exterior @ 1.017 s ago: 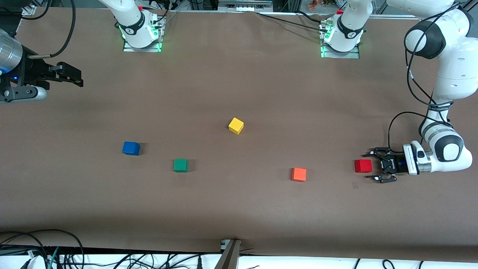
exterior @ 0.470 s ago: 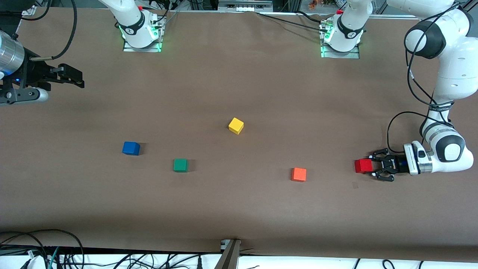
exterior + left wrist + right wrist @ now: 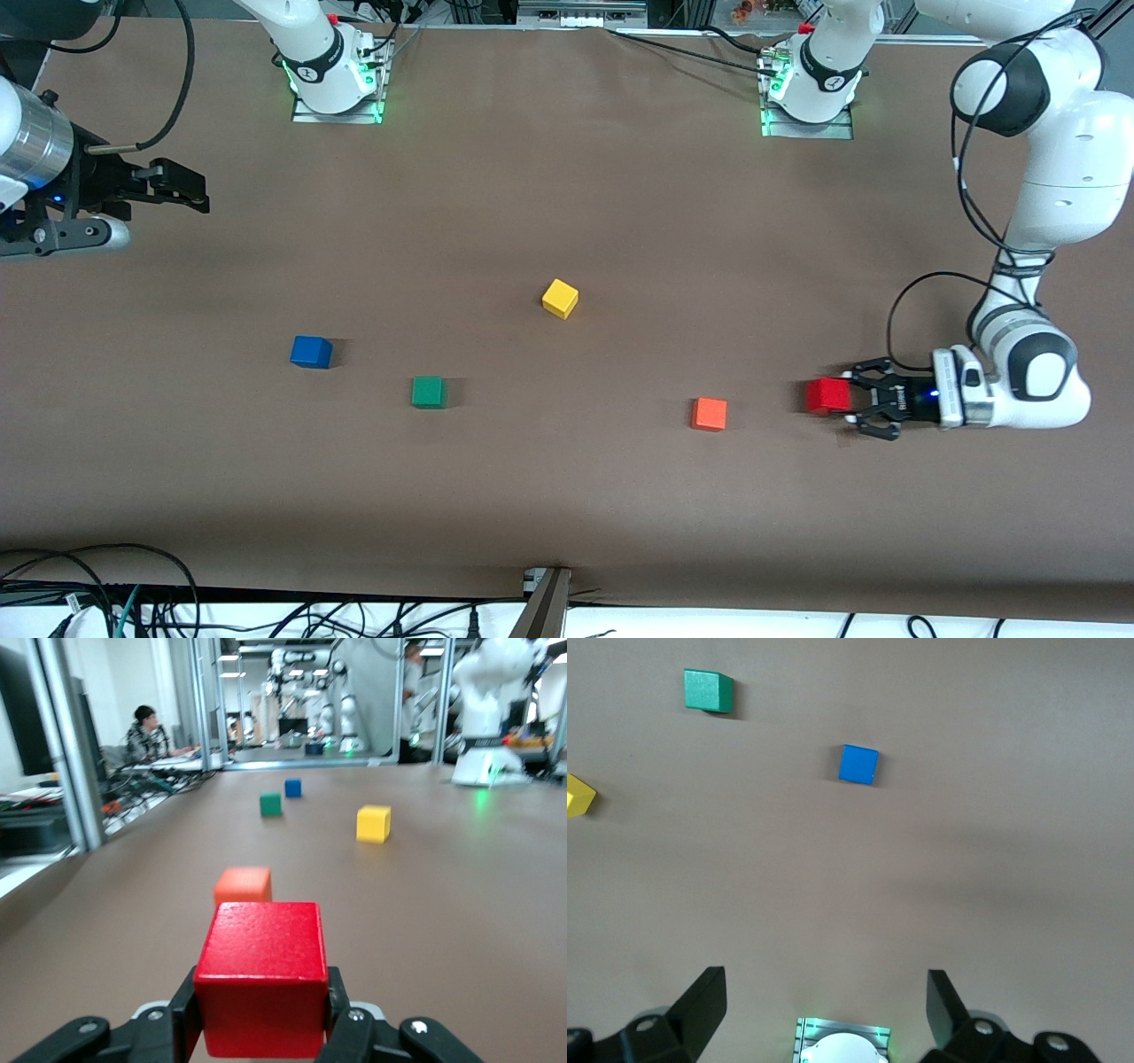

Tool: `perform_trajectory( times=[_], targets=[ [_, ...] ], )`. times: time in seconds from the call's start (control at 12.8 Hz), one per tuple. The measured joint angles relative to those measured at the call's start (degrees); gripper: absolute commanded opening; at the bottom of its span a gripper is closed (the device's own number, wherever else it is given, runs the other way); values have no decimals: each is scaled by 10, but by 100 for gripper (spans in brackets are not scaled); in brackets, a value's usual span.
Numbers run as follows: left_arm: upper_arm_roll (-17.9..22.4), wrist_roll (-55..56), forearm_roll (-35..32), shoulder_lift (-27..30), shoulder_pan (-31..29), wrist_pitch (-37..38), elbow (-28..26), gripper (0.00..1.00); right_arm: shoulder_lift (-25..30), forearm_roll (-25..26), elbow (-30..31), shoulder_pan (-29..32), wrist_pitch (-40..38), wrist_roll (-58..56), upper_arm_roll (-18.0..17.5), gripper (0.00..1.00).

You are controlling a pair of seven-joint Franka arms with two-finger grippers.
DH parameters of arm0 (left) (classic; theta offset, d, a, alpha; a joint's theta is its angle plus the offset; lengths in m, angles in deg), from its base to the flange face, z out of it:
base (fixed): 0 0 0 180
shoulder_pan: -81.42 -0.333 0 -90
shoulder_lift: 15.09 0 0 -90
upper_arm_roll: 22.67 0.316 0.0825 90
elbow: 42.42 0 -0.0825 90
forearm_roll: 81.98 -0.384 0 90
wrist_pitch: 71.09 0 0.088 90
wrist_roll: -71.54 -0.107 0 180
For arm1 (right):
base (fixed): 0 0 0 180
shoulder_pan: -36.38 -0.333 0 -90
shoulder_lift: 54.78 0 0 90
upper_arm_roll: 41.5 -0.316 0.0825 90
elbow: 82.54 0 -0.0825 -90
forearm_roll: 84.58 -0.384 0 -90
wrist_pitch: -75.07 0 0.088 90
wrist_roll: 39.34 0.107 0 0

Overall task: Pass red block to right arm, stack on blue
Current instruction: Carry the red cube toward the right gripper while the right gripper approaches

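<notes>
Left end effector [image 3: 849, 406]: I see it clamped on the red block [image 3: 826, 395], low over the worktop [image 3: 567, 221] at the left arm's end; in the left wrist view the block [image 3: 261, 979] sits squarely between the black fingers [image 3: 345, 1036].
Red block: gripped at its sides, sticking out ahead of the fingertips; I cannot tell whether its underside touches the worktop.
Orange cube [image 3: 709, 414]: on the worktop just ahead of the left end effector, apart from the red block.
Right end effector [image 3: 182, 186]: I see it up over the right arm's end of the worktop, fingers [image 3: 700, 1001] spread wide apart, holding nothing.
Blue cube [image 3: 310, 352]: on the worktop, well apart from the right end effector, in its wrist view [image 3: 858, 764] ahead of the open fingers.
Green cube [image 3: 428, 392]: beside the blue cube, toward the left end effector.
Yellow cube [image 3: 560, 298]: mid-worktop, well apart from both end effectors.
</notes>
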Motion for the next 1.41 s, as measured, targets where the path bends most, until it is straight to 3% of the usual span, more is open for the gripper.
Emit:
perform_trajectory(
  times=[0.23,0.31,0.7,1.02,1.41],
  targets=[
    [-32,143,0,24,66,13,7,0,-11,-10,0,-5,1,0,0,100],
    [-41,164,7,33,94,13,8,0,-18,-37,0,-5,1,0,0,100],
    [-56,178,175,42,210,-32,13,0,-67,-269,0,4,16,1,7,100],
    [-70,179,288,42,290,-140,14,0,-130,-486,2,6,80,1,8,100],
    [-147,179,357,52,336,-211,15,0,-183,-593,2,-21,176,4,1,100]
  ],
)
